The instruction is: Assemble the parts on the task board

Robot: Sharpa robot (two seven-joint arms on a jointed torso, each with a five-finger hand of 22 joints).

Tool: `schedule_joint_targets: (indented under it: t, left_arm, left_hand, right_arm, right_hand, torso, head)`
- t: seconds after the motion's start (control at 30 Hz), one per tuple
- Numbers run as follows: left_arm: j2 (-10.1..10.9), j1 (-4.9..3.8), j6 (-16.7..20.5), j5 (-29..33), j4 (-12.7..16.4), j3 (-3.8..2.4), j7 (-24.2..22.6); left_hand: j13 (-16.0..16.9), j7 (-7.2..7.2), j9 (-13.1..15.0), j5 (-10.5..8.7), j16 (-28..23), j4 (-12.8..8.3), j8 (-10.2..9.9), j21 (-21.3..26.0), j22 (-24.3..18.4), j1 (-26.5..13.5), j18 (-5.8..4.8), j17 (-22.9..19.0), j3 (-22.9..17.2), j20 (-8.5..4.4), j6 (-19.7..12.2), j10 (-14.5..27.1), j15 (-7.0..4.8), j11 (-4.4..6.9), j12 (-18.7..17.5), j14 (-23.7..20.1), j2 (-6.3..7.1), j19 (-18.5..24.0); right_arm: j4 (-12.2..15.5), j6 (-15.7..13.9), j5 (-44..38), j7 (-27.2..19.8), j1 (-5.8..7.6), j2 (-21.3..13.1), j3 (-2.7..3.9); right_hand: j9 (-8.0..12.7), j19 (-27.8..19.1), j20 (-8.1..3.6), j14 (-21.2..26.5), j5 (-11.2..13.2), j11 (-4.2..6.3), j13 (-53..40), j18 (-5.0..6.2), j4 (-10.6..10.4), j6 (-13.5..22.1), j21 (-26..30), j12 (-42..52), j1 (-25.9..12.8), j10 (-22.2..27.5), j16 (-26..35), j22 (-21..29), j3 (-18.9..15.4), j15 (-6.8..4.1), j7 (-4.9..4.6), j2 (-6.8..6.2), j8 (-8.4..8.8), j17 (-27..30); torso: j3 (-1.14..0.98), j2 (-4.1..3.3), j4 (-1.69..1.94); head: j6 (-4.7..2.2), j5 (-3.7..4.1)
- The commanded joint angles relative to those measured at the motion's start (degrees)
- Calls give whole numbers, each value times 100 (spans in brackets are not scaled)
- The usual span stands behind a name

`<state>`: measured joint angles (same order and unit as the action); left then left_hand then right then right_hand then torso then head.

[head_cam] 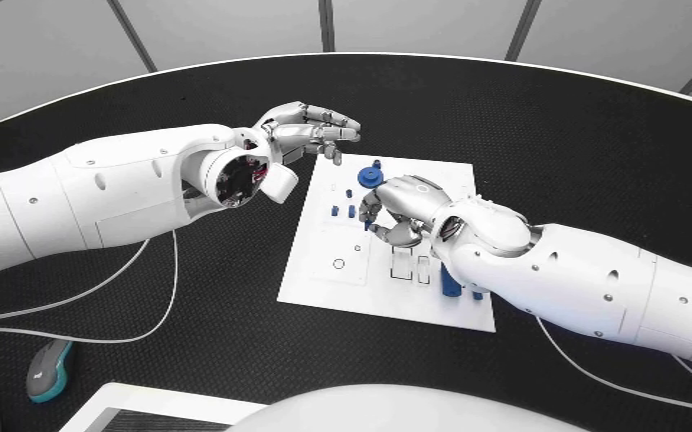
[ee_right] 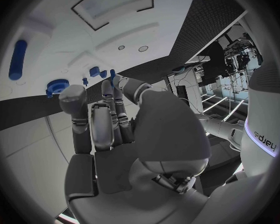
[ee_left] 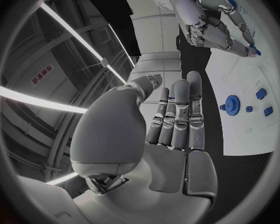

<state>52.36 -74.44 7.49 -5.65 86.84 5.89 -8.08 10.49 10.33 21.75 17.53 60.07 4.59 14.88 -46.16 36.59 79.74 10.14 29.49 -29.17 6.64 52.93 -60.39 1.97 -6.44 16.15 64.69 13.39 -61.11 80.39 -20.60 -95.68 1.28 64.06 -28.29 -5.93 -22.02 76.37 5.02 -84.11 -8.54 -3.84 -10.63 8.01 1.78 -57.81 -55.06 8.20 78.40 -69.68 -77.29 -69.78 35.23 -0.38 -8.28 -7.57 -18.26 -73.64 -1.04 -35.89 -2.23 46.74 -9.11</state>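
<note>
The white task board (head_cam: 343, 270) lies mid-table. On it a blue gear (head_cam: 372, 177) stands near the far edge, with small blue pegs (head_cam: 342, 211) below it. My left hand (head_cam: 306, 134) hovers over the board's far left corner, fingers open and empty. My right hand (head_cam: 401, 214) reaches down onto the board's middle, its fingertips (ee_left: 249, 47) pinching a small blue peg (ee_left: 256, 50). The right wrist view shows the peg between its thumb and fingers (ee_right: 109, 109).
Two blue cylinders (head_cam: 451, 286) lie on the board's near right part, close under my right forearm (head_cam: 577, 272). A thin white cable (head_cam: 159, 302) loops over the black table at the left. A teal-edged object (head_cam: 48, 369) sits at the near left.
</note>
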Motion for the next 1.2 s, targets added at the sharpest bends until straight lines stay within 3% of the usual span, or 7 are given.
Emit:
schedule_joint_targets:
  t: [0.03,0.3,0.43,1.2]
  left_arm:
    - [-25,0,3,0,-15,0,2]
    - [-54,-4,-4,0,-17,0,6]
    - [-57,-7,-6,0,-22,0,8]
    - [-51,-11,-23,0,-8,-1,27]
  left_hand:
    - [-4,14,5,-2,-39,-11,22,30,-10,11,41,-6,33,13,-4,31,-8,-12,37,-32,-5,17]
    - [-3,12,6,0,-39,-6,25,33,-12,7,41,-7,38,14,-2,30,-8,-10,41,-33,-10,18]
    - [-3,12,6,0,-39,-6,25,33,-12,7,41,-7,38,14,-2,30,-8,-10,41,-33,-10,18]
    - [-3,12,6,0,-39,-6,25,33,-12,7,41,-7,38,14,-2,30,-8,-10,41,-33,-10,18]
  right_arm:
    - [-92,14,0,-24,-89,95,-1]
    - [-273,46,1,-62,-204,228,-3]
    - [-303,67,1,-70,-229,264,-5]
    - [-421,212,1,-41,-255,332,-9]
  right_hand:
    - [-6,39,-10,-270,14,-2,9,-112,-6,-22,-22,-28,-71,-34,-30,3,-26,-44,25,6,-32,-6]
    - [-6,44,-9,-272,11,-5,11,-114,-11,-13,-31,-39,-79,-27,-36,-4,-27,-42,22,11,-26,-12]
    - [-6,44,-9,-272,11,-5,11,-114,-11,-13,-31,-39,-79,-27,-36,-4,-27,-42,22,11,-26,-12]
    - [-7,43,-8,-273,11,-8,14,-114,-16,-2,-25,-52,-87,-21,-41,-3,-29,-40,19,20,-18,-14]
  torso:
    - [-2,-4,7]
    - [4,-3,8]
    - [-11,0,-4]
    - [-2,3,2]
  head:
    - [12,-28]
    - [56,-35]
    - [80,-52]
    - [138,-65]
